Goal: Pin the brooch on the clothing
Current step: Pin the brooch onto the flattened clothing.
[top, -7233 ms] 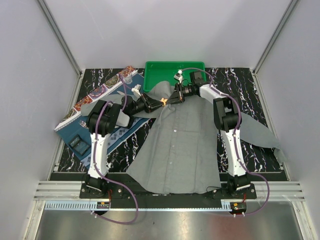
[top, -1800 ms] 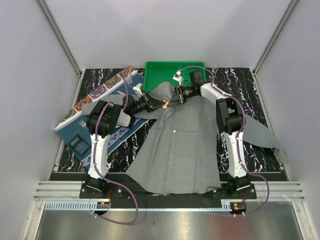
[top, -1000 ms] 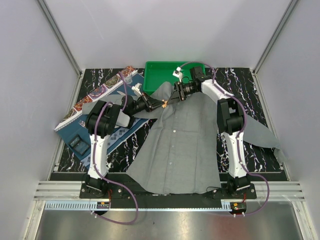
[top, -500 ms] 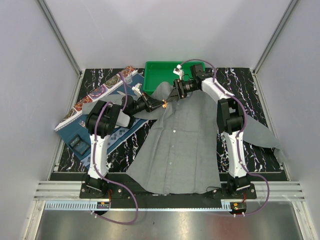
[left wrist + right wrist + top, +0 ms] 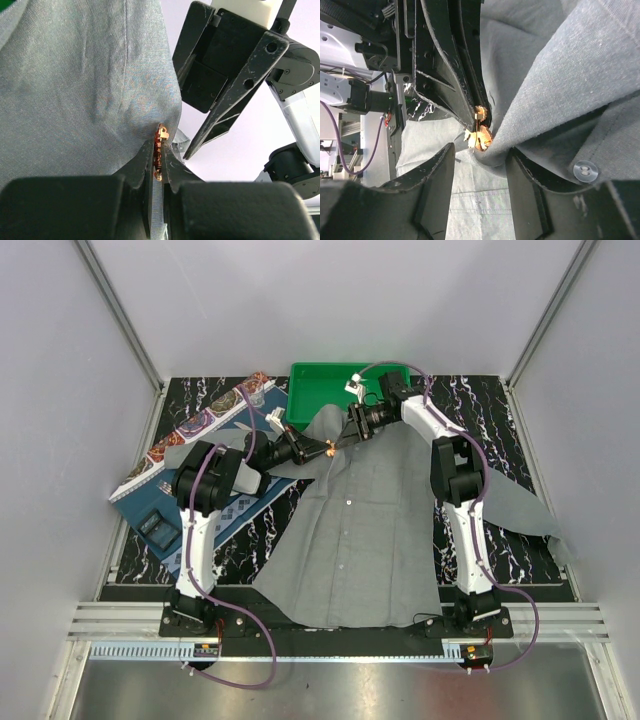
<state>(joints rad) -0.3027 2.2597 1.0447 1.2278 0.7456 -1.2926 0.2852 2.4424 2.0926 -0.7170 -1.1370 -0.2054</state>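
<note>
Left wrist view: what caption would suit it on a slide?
Left gripper pinching the tiny orange brooch against a fold of the grey shirt, right gripper open close by.

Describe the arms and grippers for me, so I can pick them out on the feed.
The left arm and right arm match: white links, bulky black joints, a purple cable looping from each base. The left gripper and right gripper are matte black with flat, tapering, scuffed fingers.
</note>
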